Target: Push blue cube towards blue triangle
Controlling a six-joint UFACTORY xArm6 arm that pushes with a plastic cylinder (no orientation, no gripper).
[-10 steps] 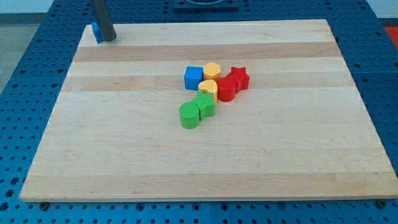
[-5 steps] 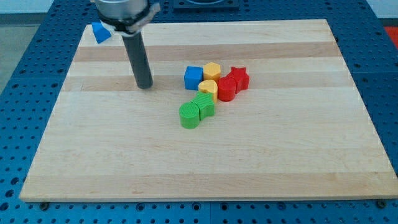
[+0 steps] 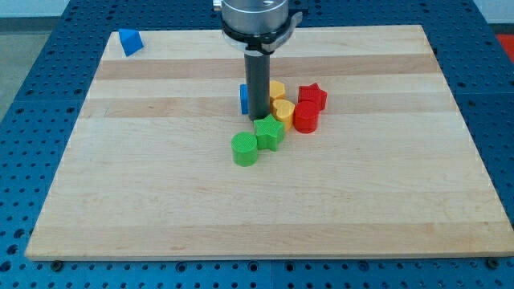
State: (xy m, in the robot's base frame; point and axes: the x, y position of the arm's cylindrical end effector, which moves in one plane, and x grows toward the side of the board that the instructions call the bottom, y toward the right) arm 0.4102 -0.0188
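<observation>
The blue cube sits near the board's middle, mostly hidden behind my rod; only its left edge shows. The blue triangle lies at the board's top left corner, far from the cube. My tip rests just in front of the cube's right part, between it and the green star, close beside the lower yellow block.
A yellow hexagon-like block, a red star, a red cylinder and a green cylinder cluster around the cube. The wooden board lies on a blue perforated table.
My rod has swept from the top left corner by the blue triangle, rightward and down, to the cluster. The yellow and red blocks and the green star have shifted slightly right.
</observation>
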